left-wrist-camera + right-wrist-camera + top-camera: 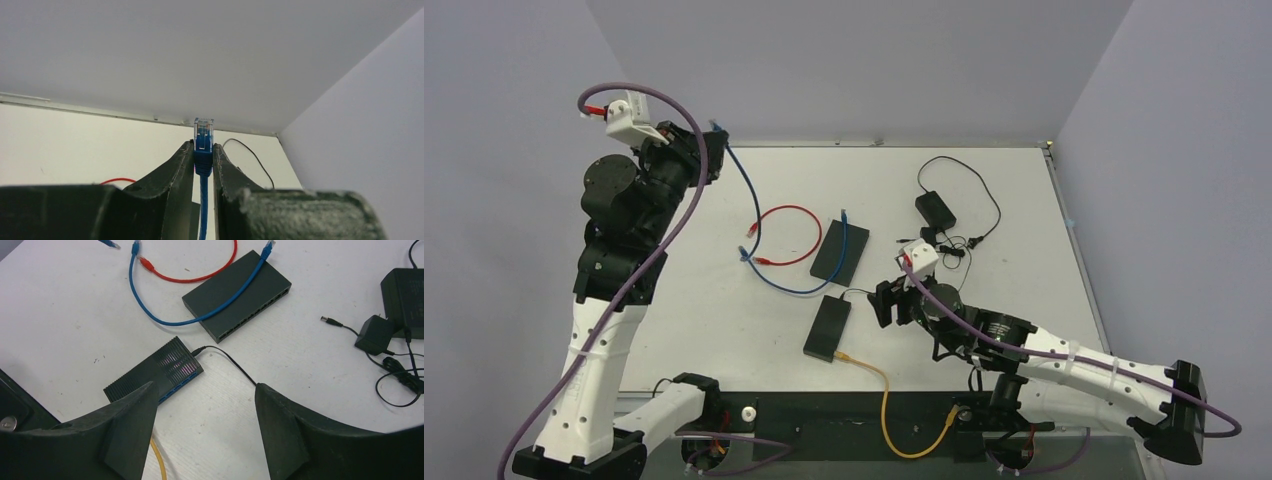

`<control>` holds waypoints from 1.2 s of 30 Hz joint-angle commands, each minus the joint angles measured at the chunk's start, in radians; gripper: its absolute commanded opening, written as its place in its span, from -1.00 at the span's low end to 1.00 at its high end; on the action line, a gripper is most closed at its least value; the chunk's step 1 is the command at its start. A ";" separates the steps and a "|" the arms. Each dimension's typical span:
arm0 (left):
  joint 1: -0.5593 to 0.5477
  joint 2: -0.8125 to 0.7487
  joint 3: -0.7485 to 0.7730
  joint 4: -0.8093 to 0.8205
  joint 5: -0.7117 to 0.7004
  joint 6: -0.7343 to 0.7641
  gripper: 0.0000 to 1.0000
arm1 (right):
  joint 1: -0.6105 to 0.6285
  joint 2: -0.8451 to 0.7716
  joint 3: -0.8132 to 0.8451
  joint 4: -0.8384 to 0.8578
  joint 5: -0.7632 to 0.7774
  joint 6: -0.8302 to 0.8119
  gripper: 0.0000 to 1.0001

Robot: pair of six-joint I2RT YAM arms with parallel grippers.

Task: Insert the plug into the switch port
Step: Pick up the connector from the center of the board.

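My left gripper (pixel 716 138) is raised at the back left and shut on the blue cable's plug (pixel 203 135); its clear tip sticks out past the fingertips. The blue cable (pixel 749 195) hangs down to the table. Two black switches lie mid-table: a larger one (pixel 841 249) with another blue cable on top, and a smaller one (pixel 828 326) with blue ports (pixel 177 388), a black power lead and a yellow cable (pixel 879 378) plugged in. My right gripper (pixel 884 303) is open and empty, low just right of the smaller switch (pixel 155 370).
A red cable (pixel 789 236) loops left of the larger switch (pixel 237 294). A black power adapter (pixel 935 209) and tangled black wires (pixel 954 246) lie at the back right. The table's back edge meets the grey wall.
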 commanded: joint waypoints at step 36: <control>-0.172 -0.106 -0.316 0.452 0.871 -0.281 -1.00 | -0.010 -0.001 0.396 0.256 -0.387 -0.012 0.42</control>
